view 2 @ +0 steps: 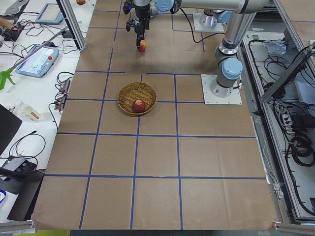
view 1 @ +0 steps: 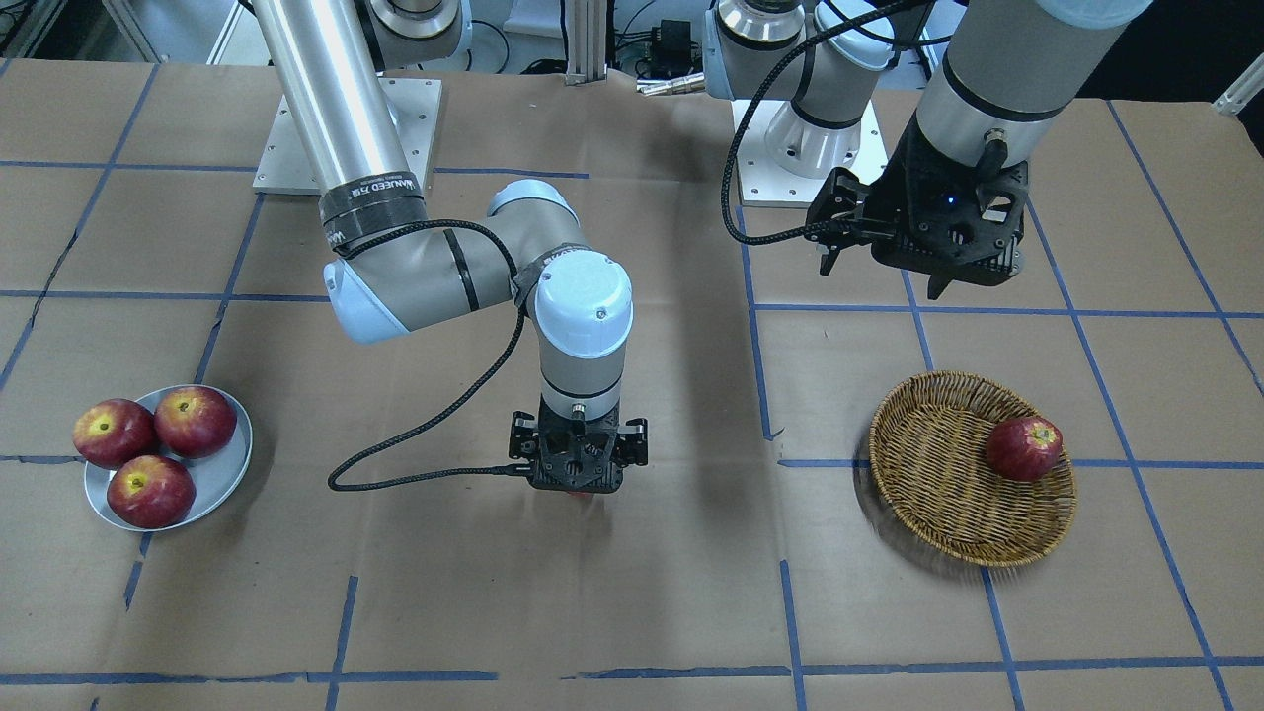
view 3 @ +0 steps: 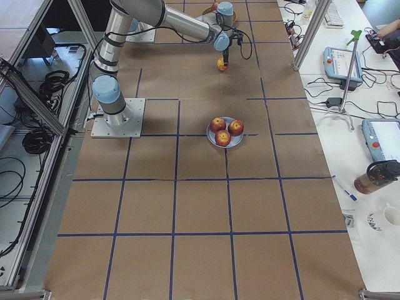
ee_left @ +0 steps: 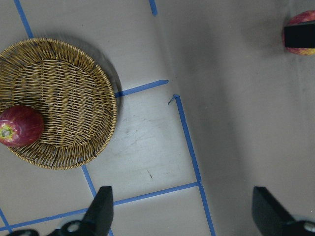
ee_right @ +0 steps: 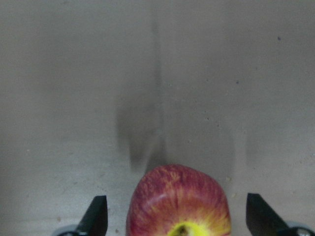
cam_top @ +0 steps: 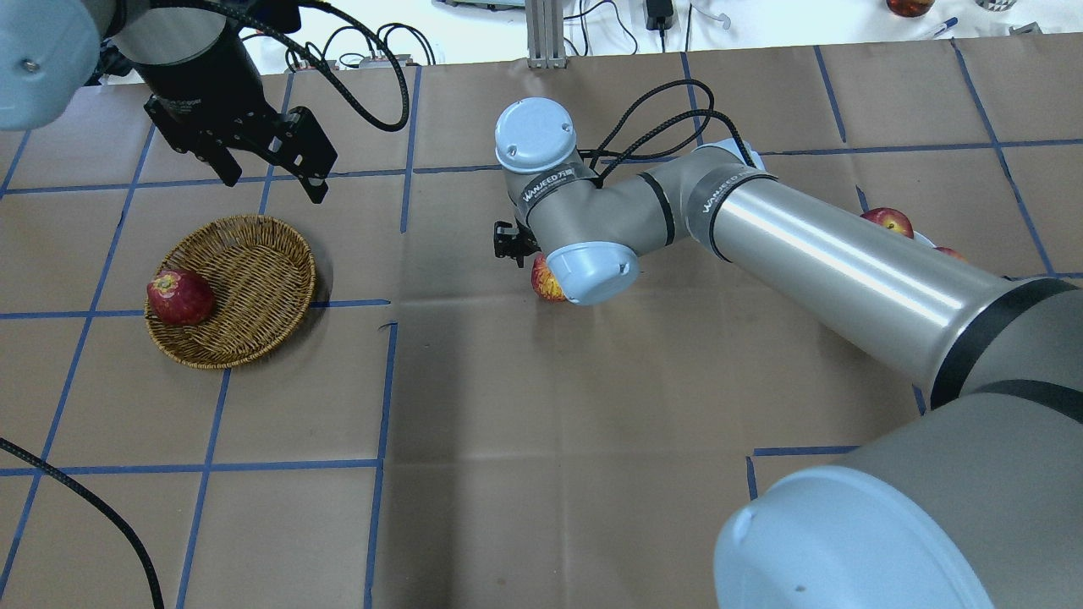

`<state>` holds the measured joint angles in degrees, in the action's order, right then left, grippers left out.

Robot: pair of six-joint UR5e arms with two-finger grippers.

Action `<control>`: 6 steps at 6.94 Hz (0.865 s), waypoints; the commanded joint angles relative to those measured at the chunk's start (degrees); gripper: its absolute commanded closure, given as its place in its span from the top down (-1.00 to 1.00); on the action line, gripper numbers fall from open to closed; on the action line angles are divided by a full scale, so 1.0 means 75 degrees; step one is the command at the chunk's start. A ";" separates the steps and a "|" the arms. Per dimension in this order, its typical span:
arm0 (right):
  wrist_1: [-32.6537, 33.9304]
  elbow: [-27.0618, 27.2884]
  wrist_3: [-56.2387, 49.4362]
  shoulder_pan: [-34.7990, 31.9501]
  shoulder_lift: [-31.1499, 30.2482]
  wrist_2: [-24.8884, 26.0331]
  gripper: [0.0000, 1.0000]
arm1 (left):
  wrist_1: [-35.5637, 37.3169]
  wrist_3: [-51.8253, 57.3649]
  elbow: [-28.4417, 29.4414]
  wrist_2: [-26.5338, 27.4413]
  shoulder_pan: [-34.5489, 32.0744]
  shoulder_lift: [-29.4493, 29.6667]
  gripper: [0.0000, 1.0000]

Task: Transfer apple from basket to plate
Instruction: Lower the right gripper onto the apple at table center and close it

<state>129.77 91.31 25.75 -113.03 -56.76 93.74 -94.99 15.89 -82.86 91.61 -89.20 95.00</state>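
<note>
The light red apple with streaky red-yellow skin sits on the brown paper-covered tabletop directly under the right claw, its yellow stem hollow turned up toward the claw. That claw is released. Its two black fingers stand on either side of the apple, and bare tabletop shows in the gap on each side, so neither finger touches it. The small round pale grey plate lies well apart from the right claw, toward the right arm's end of the tabletop, and carries three dark red apples crowded together. The round tan woven wicker basket lies well apart on that claw's other side, with a single deep red apple inside against its rim. The left claw hangs raised above the tabletop just beside the basket's rim rather than over the basket. It is also released, its fingers spread wide.
</note>
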 commanded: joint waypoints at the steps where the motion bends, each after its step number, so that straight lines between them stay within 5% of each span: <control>1: 0.0064 0.0118 -0.0152 0.0001 0.0067 -0.0029 0.99 | 0.0009 0.0015 -0.0003 -0.0003 -0.0001 0.0001 0.99; 4: 0.0064 0.0095 -0.0164 0.0012 0.0068 0.0006 0.27 | -0.0003 0.0015 -0.0027 0.0009 -0.0001 -0.0034 0.99; 6: 0.0052 -0.0010 -0.0164 0.0035 -0.0072 0.0006 0.25 | -0.0003 0.0026 -0.0015 0.0009 -0.0001 -0.0034 0.99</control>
<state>130.19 91.57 24.52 -112.88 -56.69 93.81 -95.01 16.06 -83.01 91.67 -89.21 94.74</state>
